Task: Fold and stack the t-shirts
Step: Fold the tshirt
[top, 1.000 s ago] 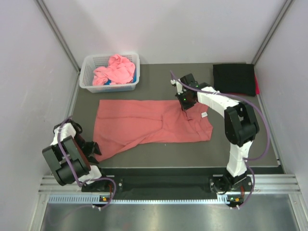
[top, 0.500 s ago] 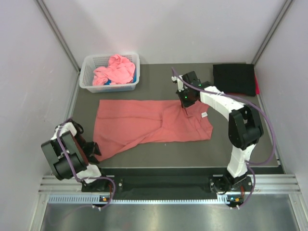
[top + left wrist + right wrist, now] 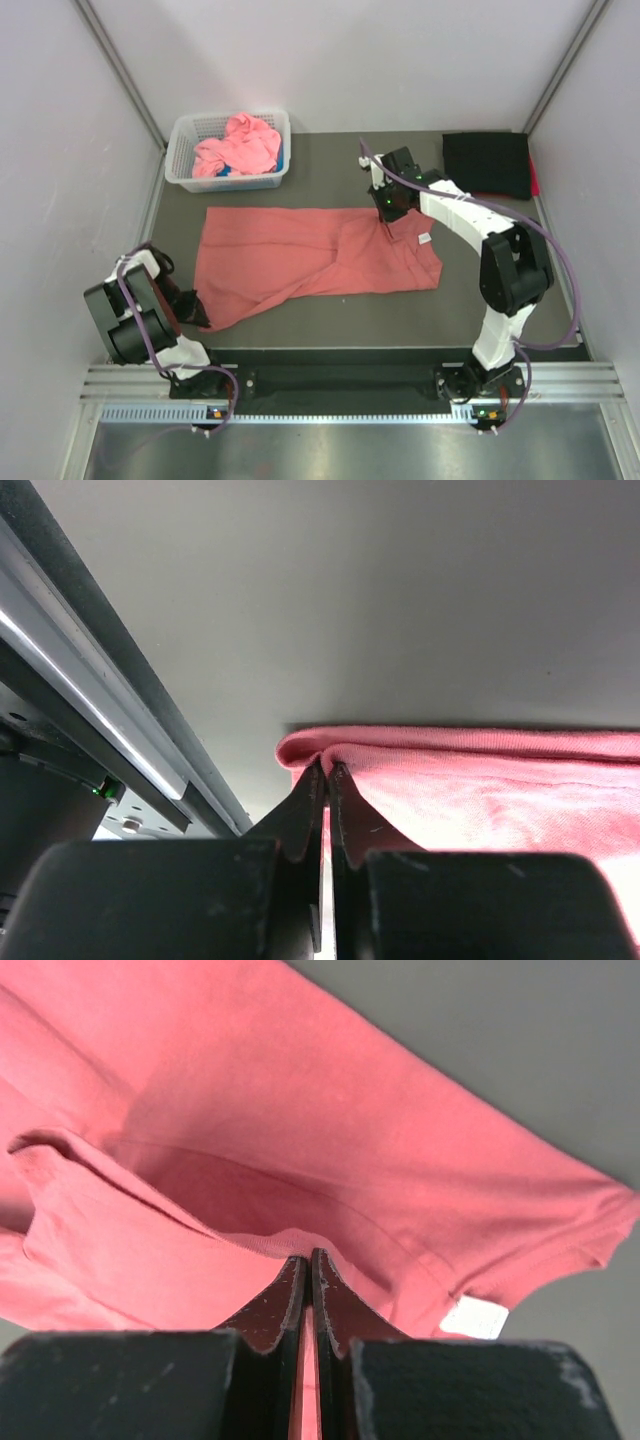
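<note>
Salmon-red soft cotton t-shirt lies spread on dark tabletop. Left jaws pinch near-left corner; right jaws pinch a raised fold near neck label. Fabric looks light, limp, stretchy; best grip probably hems and corners.

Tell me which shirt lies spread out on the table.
The salmon-red shirt; the pink shirt is bunched in the basket, the black shirt folded far right.

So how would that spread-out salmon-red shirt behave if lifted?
Probably floppy: the salmon-red t-shirt lies creased and folded over itself, so it should sag between the left gripper and right gripper. Likely light: thin fabric fits between shut fingers.
</note>
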`<state>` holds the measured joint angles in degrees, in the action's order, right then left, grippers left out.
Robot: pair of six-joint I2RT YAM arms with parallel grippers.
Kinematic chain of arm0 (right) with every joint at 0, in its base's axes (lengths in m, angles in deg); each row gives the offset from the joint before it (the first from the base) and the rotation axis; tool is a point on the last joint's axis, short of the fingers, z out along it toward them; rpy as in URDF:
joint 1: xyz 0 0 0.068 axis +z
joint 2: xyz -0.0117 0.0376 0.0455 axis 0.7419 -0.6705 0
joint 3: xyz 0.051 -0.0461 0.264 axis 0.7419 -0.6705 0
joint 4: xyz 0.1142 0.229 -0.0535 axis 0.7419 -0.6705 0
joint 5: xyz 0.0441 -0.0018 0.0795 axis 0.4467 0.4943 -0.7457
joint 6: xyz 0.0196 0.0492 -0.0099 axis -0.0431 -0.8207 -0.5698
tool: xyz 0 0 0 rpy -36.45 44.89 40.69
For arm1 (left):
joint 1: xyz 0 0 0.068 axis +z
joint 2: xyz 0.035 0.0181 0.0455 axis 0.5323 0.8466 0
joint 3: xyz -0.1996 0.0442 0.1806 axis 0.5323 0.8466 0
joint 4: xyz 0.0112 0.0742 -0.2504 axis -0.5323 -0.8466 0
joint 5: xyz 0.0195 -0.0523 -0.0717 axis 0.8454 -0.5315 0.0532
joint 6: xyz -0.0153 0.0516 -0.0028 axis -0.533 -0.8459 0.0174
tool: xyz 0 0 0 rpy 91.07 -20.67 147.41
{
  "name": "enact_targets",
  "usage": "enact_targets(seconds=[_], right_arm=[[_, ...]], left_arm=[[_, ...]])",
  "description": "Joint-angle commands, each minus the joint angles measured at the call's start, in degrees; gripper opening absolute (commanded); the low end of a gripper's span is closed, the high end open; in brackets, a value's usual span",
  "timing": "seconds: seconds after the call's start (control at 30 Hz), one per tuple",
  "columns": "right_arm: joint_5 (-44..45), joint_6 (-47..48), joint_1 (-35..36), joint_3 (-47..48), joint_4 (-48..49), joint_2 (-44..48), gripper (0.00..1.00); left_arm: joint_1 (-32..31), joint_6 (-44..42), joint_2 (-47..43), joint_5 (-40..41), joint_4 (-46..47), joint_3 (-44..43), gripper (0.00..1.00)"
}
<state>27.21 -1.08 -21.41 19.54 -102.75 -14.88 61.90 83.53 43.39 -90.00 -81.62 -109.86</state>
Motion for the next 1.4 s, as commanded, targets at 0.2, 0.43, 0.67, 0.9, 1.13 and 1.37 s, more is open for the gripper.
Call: enact_targets(seconds=[0.2,0.43,0.67,0.9,1.13,1.37], right_arm=[[7.0,1.9,-0.5,-4.0,0.2,10.1,0.00],[10.6,3.2,-0.5,-6.6,1.4,14.4,0.00],[17.0,3.7,-0.7,-10.4,0.8,14.5,0.00],[20.9,3.7,-0.8,-8.8,-4.2,14.8,0.00],[21.2,4.7,-0.8,-10.0,-11.8,14.4,0.00],[23.0,6.0,-0.8,-8.6,-9.7,11.6,0.00]], left_arm=[[-0.3,-2.6,-4.8,7.8,-2.9,-11.4,0.00],[-0.2,-4.9,-8.2,1.6,3.4,-15.9,0.00],[-1.0,-8.2,-1.4,-8.0,13.6,-17.3,0.00],[-7.7,-19.5,7.0,-8.4,18.3,-24.7,0.00],[-12.5,-24.2,14.0,-0.8,14.0,-33.0,0.00],[-13.2,-24.6,17.7,3.6,13.4,-35.6,0.00]])
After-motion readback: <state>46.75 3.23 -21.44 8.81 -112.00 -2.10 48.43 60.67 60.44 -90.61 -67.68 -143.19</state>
